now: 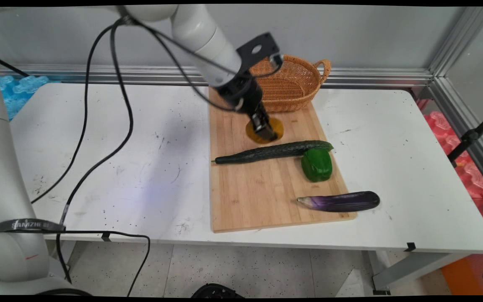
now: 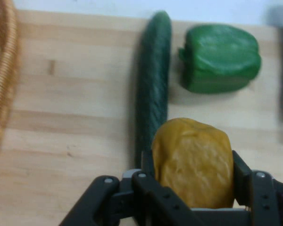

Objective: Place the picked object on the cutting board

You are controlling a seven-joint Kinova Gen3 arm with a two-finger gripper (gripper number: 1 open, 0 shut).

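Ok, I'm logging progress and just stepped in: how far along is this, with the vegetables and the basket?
Done: nothing that shows; the part of the basket in view holds nothing. In hand: the jaws are shut on the yellow lump, raised above the cutting board. Left: the cucumber, green pepper and eggplant lie untouched, apart from the jaws.

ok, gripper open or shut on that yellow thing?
Shut on it. In the hand view the gripper has a finger pressed against each side of the yellow-orange object, above the cutting board.
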